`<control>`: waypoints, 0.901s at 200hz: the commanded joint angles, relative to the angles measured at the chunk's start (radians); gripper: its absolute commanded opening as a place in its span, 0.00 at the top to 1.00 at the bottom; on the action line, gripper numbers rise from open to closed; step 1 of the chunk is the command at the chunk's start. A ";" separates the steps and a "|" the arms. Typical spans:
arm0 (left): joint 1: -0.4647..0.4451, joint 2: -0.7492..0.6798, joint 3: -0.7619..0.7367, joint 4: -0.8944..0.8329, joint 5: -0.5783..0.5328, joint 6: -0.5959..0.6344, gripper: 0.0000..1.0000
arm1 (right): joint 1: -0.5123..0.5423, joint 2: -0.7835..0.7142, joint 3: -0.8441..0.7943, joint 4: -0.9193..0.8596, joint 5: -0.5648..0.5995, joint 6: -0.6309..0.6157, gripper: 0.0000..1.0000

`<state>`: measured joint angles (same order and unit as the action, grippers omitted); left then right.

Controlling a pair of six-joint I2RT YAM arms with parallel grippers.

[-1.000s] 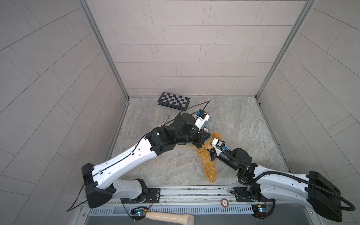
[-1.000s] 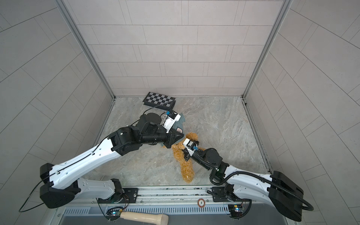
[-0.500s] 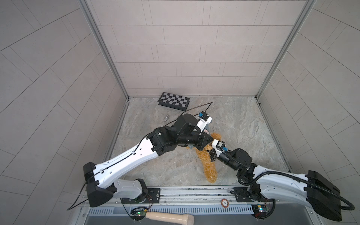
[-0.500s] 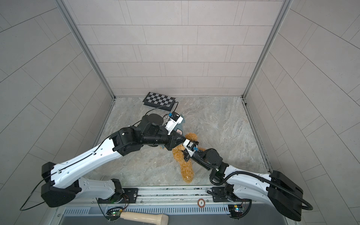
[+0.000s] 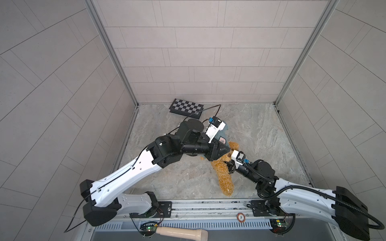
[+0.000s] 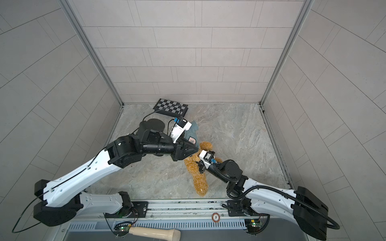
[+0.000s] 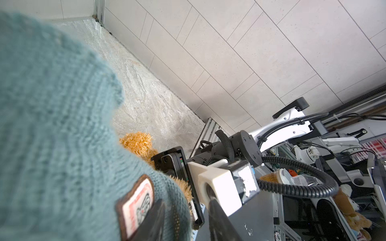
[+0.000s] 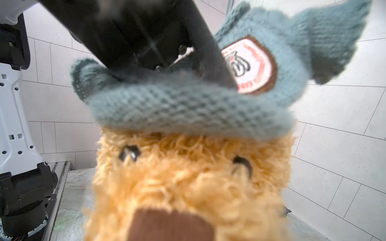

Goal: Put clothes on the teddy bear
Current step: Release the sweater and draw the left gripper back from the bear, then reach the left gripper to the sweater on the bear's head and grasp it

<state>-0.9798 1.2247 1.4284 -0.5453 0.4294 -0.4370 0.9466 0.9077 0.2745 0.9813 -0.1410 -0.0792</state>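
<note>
On the left, the left gripper (image 5: pixel 225 151) reaches over the bear's head with its jaws parted. In the left wrist view one finger (image 7: pixel 155 221) lies on the teal knitted sweater (image 8: pixel 188 108) beside its sewn patch (image 8: pixel 248 64), and nothing looks clamped. The sweater sits shallow on the head, with its rolled hem just above the eyes and one side bunched under that finger. Pulling away could therefore drag the knit along and lift it off, or leave it askew. The teddy bear (image 5: pixel 223 177) lies near the middle of the stone floor (image 5: pixel 167 177), its head propped between the two grippers and its legs toward the front rail. To the right, the right gripper (image 5: pixel 230 165) is closed narrow, seemingly pinching chest fur, though its fingertips are hidden. So thin a pinch may slip, dropping the head and shedding the sweater.
</note>
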 commanded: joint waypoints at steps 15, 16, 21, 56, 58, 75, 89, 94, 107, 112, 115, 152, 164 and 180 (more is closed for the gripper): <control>0.032 -0.028 0.021 0.047 0.040 -0.009 0.58 | 0.008 -0.010 0.010 0.131 -0.029 -0.030 1.00; 0.033 -0.028 0.022 0.048 0.041 -0.009 0.58 | 0.008 -0.009 0.009 0.133 -0.031 -0.031 1.00; 0.036 -0.030 0.026 0.052 0.044 -0.010 0.57 | 0.008 -0.005 0.005 0.144 -0.033 -0.031 1.00; 0.062 -0.060 0.043 0.109 0.101 -0.021 0.50 | 0.008 -0.001 -0.010 0.178 -0.048 -0.036 1.00; 0.063 -0.063 0.043 0.116 0.109 -0.022 0.49 | 0.008 -0.002 -0.011 0.177 -0.050 -0.036 1.00; 0.085 -0.102 0.043 0.139 0.136 -0.023 0.41 | 0.008 -0.002 -0.009 0.168 -0.051 -0.040 1.00; 0.114 -0.148 0.033 0.145 0.142 -0.028 0.39 | 0.008 0.000 -0.010 0.167 -0.055 -0.048 1.00; 0.129 -0.168 0.025 0.151 0.141 -0.034 0.39 | 0.008 -0.001 -0.011 0.168 -0.054 -0.050 1.00; 0.171 -0.215 0.005 0.159 0.137 -0.052 0.39 | 0.008 -0.003 -0.012 0.168 -0.052 -0.053 1.00; 0.193 -0.231 -0.003 0.159 0.130 -0.062 0.39 | 0.008 -0.003 -0.012 0.169 -0.050 -0.054 1.00; 0.206 -0.241 -0.009 0.160 0.127 -0.070 0.39 | 0.009 -0.004 -0.012 0.171 -0.050 -0.054 1.00; 0.445 -0.309 -0.162 0.200 0.135 -0.270 0.45 | 0.008 -0.024 -0.012 0.197 -0.060 -0.049 1.00; 0.494 -0.315 -0.226 0.245 0.161 -0.325 0.49 | 0.008 -0.032 -0.008 0.194 -0.068 -0.046 1.00; 0.507 -0.309 -0.281 0.287 0.171 -0.361 0.52 | 0.008 -0.040 -0.003 0.194 -0.077 -0.041 1.00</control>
<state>-0.5018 0.8852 1.2312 -0.3260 0.5617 -0.6788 0.9489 0.9009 0.2604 1.0943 -0.1844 -0.1013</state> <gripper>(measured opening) 0.498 0.108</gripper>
